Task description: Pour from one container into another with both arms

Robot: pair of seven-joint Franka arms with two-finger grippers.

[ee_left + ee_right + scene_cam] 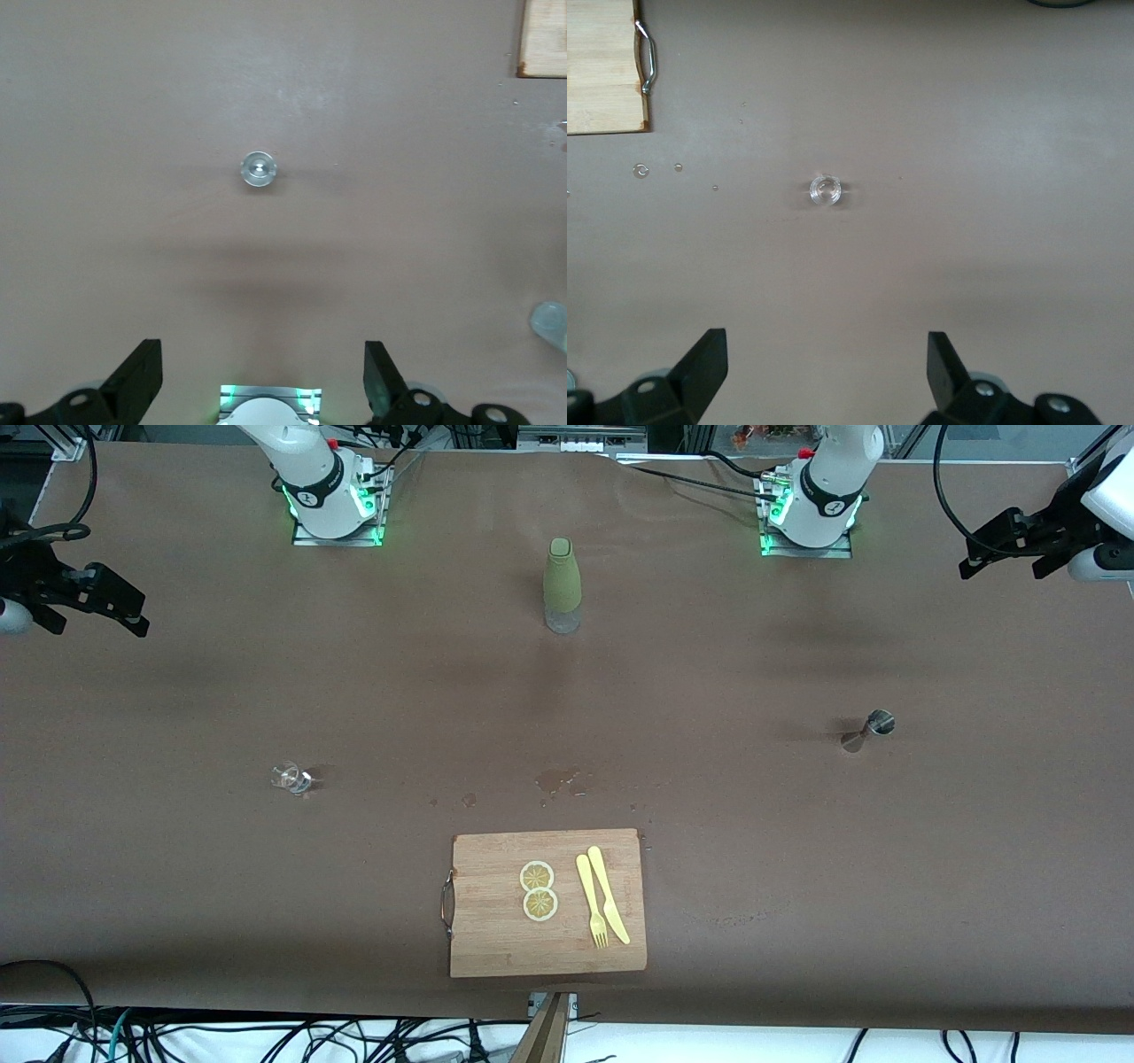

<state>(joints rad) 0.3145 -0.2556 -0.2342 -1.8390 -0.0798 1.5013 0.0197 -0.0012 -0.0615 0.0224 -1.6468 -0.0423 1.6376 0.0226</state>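
While both jaws hang wide apart holding nothing, left gripper [263,390] over the metal jigger [870,730] mid-right, right gripper [828,385] over the small glass [291,778] mid-left, start or finish fits.

Cutting board [496,930] (lemon slices [538,890], fork [590,902], knife [609,895]).

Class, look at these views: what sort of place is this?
Probably a robotics lab set up as a drinks counter: two arm bases bolted to a brown-covered table, loose cables along its edge, and a jigger and bottle.
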